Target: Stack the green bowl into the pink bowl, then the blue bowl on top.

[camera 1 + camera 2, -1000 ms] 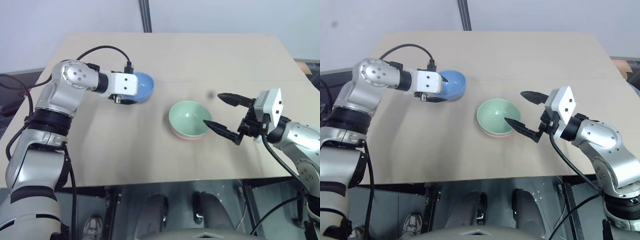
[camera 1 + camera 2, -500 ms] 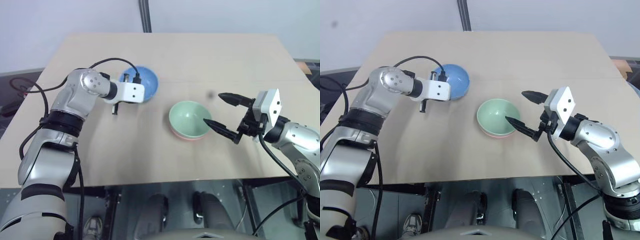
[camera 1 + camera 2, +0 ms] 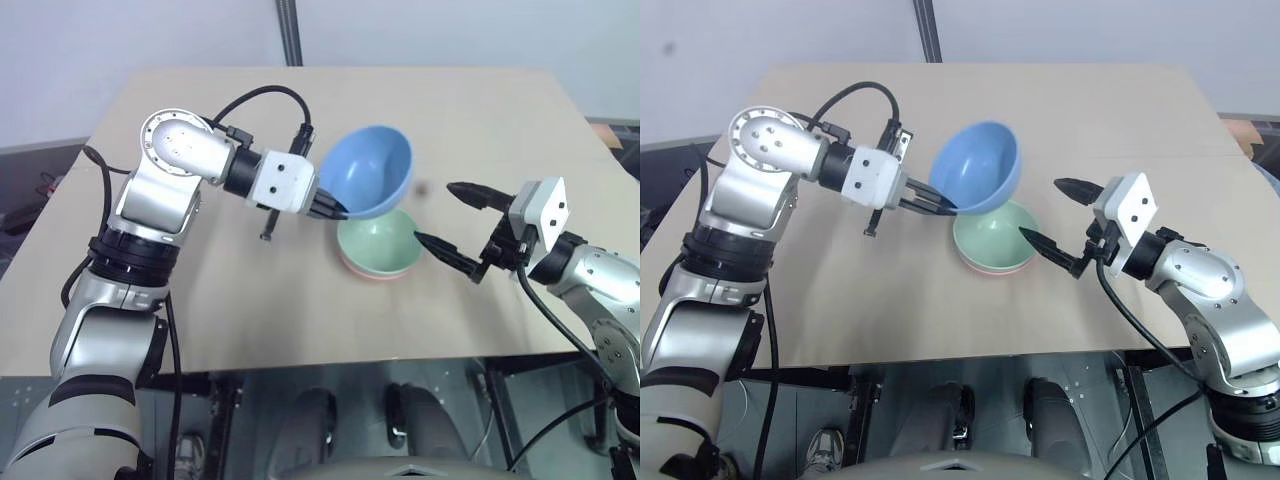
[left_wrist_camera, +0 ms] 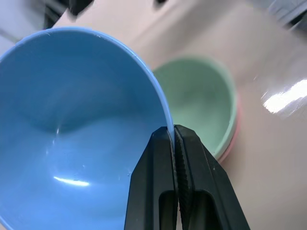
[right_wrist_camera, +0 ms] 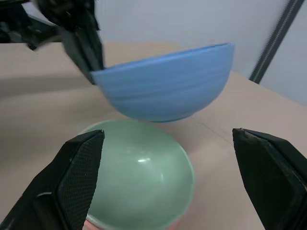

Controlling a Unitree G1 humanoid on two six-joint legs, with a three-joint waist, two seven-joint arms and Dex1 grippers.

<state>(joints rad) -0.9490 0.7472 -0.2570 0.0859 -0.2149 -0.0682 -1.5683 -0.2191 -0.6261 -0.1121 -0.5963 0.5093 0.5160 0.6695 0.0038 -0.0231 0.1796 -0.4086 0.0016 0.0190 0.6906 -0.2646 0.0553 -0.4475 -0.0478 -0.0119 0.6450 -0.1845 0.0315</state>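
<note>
You have three bowls in front of you, one of each colour, and two grippers. The green bowl (image 3: 378, 243) already sits nested inside the pink bowl (image 3: 372, 272), of which you can see just a thin salmon rim under the green one; the pair rests on the table (image 3: 480, 120) near its middle, a little to the right.

The blue bowl (image 3: 367, 173) is off the table, held in the air just above and slightly to the far left of the stack, tilted so its opening faces up and toward you. Your left gripper (image 4: 173, 139) has its fingers pinched tight on the blue bowl's rim, one finger inside the bowl and one outside. That arm reaches in from the left, bent, with the gripper pointing right and somewhat downward.

Your right gripper (image 3: 445, 218) waits just right of the stack, roughly level and aimed left at it, fingers spread wide apart and gripping nothing.
</note>
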